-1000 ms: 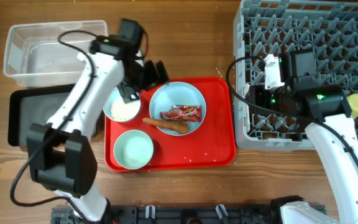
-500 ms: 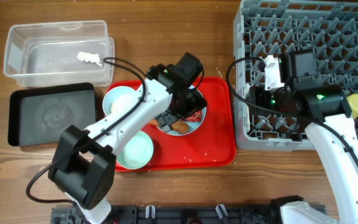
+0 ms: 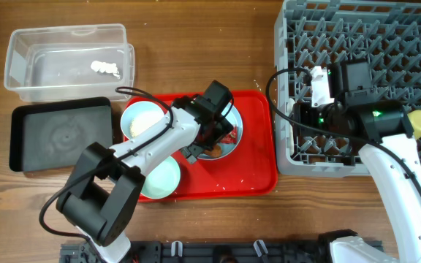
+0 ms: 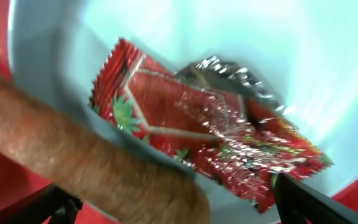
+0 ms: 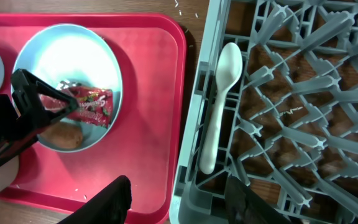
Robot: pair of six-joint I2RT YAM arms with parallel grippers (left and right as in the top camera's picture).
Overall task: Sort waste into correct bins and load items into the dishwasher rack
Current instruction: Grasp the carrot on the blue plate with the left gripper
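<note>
The red wrapper (image 4: pixel 216 124) and the orange carrot piece (image 4: pixel 86 168) lie on the light-blue plate (image 3: pixel 234 117) on the red tray. My left gripper (image 3: pixel 210 144) is open and low over the plate, its fingers on either side of the carrot end and the wrapper. My right gripper (image 5: pixel 182 196) is open and empty, straddling the grey rack's (image 3: pixel 364 44) left wall. The white spoon (image 5: pixel 219 106) lies in the rack. The yellow cup (image 3: pixel 419 121) sits at the rack's right edge. The white paper scrap (image 3: pixel 104 68) lies in the clear tub (image 3: pixel 28 69).
The black tray (image 3: pixel 61 135) sits left of the red tray (image 3: pixel 251 168). A pale bowl with white contents (image 3: pixel 139 120) and a pale green bowl (image 3: pixel 161 179) stand on the red tray's left side. White grains are scattered on the red tray.
My left arm swung from the tub side to the plate and came down over the carrot and wrapper. The paper scrap now lies in the clear tub. The right arm has not moved.
</note>
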